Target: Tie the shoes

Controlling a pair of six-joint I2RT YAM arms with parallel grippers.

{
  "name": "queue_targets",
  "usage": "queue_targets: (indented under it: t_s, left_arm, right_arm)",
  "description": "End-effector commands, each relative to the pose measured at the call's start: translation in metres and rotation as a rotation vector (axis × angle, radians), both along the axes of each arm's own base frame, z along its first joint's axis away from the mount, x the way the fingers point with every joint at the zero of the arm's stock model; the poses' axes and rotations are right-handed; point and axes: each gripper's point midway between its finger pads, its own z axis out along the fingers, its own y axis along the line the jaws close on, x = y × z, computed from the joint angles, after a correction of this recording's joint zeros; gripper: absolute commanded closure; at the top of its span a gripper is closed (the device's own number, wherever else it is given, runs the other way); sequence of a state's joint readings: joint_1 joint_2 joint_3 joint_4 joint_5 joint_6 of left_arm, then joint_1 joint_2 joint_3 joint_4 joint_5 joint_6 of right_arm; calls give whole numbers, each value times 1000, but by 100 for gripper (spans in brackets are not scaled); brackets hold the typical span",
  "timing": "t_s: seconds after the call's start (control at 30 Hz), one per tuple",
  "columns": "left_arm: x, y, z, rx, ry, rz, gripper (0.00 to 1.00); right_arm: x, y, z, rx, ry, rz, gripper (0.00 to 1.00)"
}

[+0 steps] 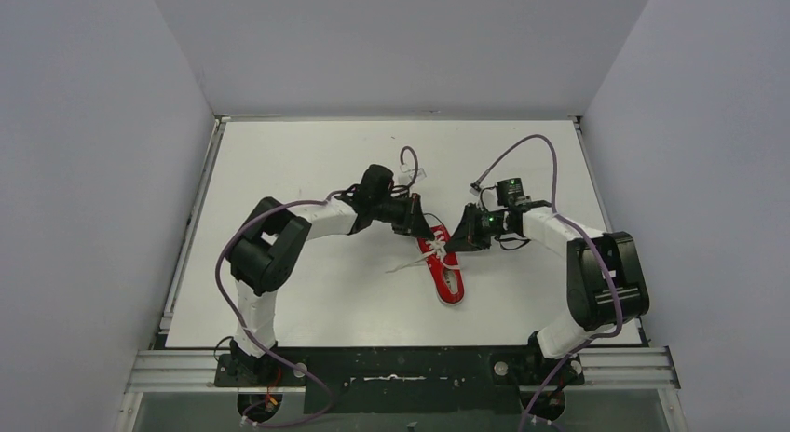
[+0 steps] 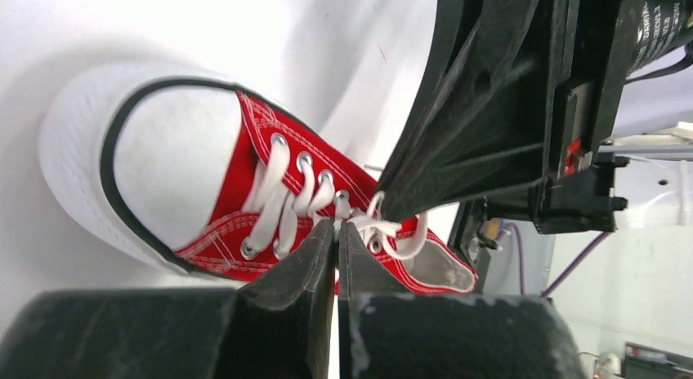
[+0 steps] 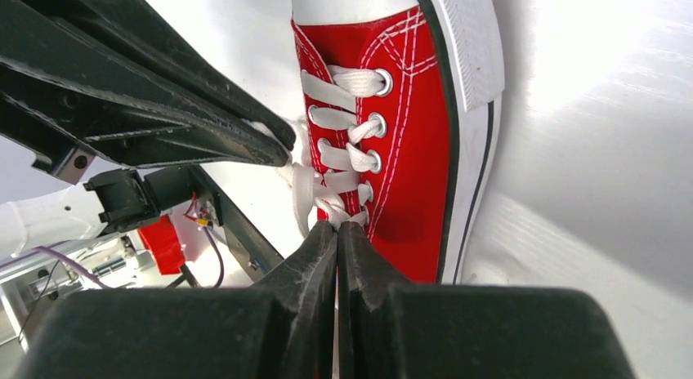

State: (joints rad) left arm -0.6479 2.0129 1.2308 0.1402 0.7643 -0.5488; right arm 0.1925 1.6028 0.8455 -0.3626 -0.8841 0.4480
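The red sneaker (image 1: 447, 276) lies on the white table with its white toe cap toward the far edge. My left gripper (image 1: 429, 235) and right gripper (image 1: 457, 242) meet over its laced middle, tips almost touching. In the left wrist view the shoe (image 2: 231, 232) lies across the frame, and the left gripper (image 2: 337, 225) is shut on the white laces (image 2: 282, 199) at the top eyelets. The right gripper's black fingers (image 2: 490, 126) hang just above. In the right wrist view the right gripper (image 3: 337, 225) is shut on the laces (image 3: 335, 122) at the top of the shoe (image 3: 409, 134). The left gripper's fingers (image 3: 163, 109) are close on the left.
A loose lace end (image 1: 407, 263) trails left of the shoe on the table (image 1: 307, 153). Purple cables (image 1: 536, 148) loop over both arms. Grey walls close in the table at the back and both sides. A metal rail (image 1: 401, 367) runs along the near edge.
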Motion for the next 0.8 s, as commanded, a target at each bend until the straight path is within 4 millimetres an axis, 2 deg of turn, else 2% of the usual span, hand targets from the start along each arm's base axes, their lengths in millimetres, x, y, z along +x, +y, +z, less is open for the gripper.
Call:
queue_targets:
  t_s: [0.0,0.1,0.3,0.77]
  left_arm:
    - [0,-3,36,-122,-19,56,100]
    - [-8,1,28,-122,35,85,100]
    - [-16,14,24,-135,86,166,100]
    - [-41,35,3,-86,199,224,100]
  right_arm:
    - [13,-8,11,-70,-71,-26,100]
    - [19,-12,8,-84,-73,-37,100]
    - [30,-26,0,-127,-64,-91,100]
    - [43,-40,-12,-107,-32,-207,100]
